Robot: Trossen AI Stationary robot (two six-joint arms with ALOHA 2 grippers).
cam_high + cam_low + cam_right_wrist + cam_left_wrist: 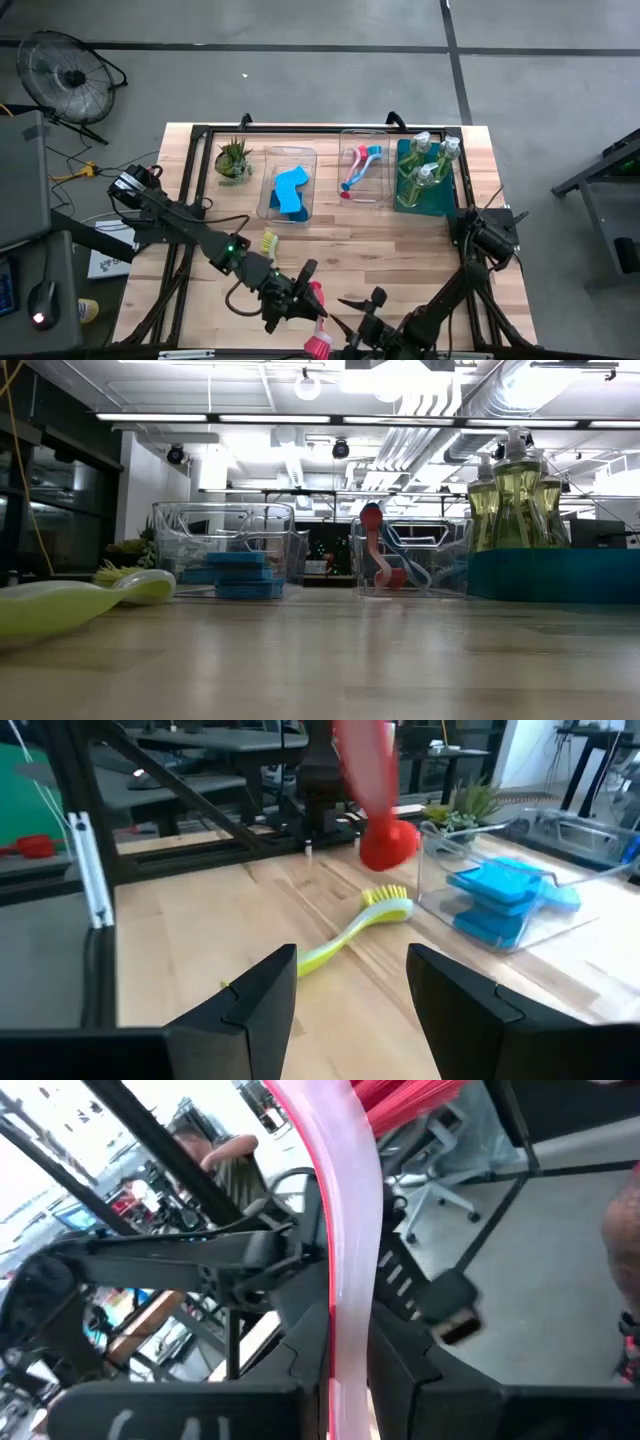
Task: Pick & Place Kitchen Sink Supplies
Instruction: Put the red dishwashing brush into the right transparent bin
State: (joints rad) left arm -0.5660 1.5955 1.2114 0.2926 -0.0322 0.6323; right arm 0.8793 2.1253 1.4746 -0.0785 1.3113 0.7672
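Gripping red brush (317,318) w/ left tool (300,300), yellow-green brush (268,241) nearby

High view: overhead, slanting down on the whole tabletop (400,240). Low view: at tabletop height, level across to the bins at the far edge. Left wrist view: very close on a red brush handle (345,1280). Right wrist view: shares the yellow-green brush (350,935) with both.

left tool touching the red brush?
Touching. In the left wrist view the red brush's handle runs straight down between the left tool's dark fingers, which are shut on it; the high view agrees.
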